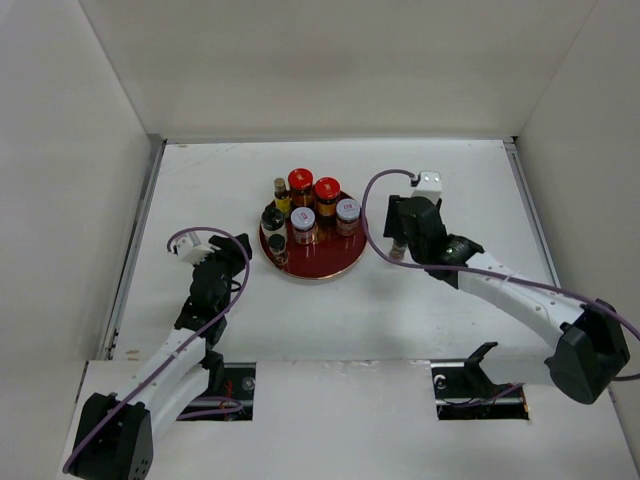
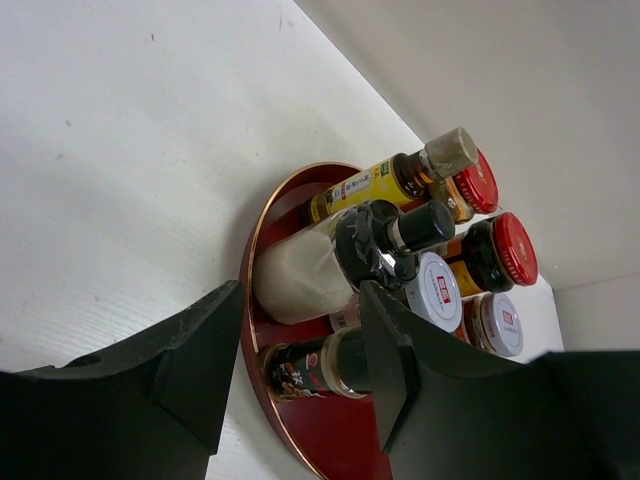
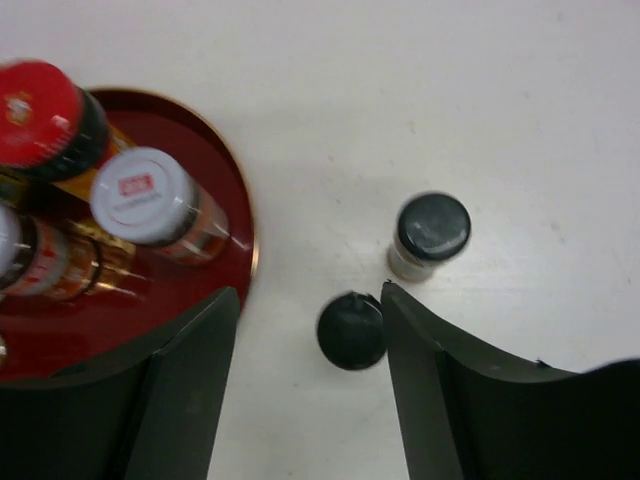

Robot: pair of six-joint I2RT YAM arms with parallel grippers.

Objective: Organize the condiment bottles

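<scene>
Several condiment bottles stand on the round red tray (image 1: 325,268): two red-capped jars (image 1: 300,182), two white-lidded jars (image 1: 304,222), a slim yellowish bottle (image 1: 281,195) and two small dark bottles (image 1: 278,250). Right of the tray, two black-capped bottles stand on the table. One black-capped bottle (image 3: 351,330) is below the fingertips of my open right gripper (image 3: 308,295). The other bottle (image 3: 430,232) stands just beyond. My left gripper (image 2: 300,300) is open and empty. It sits left of the tray and faces a small dark bottle (image 2: 310,368).
White walls close in the table at the back and both sides. The right arm (image 1: 520,295) stretches across the right half of the table. The left arm (image 1: 190,330) lies along the near left.
</scene>
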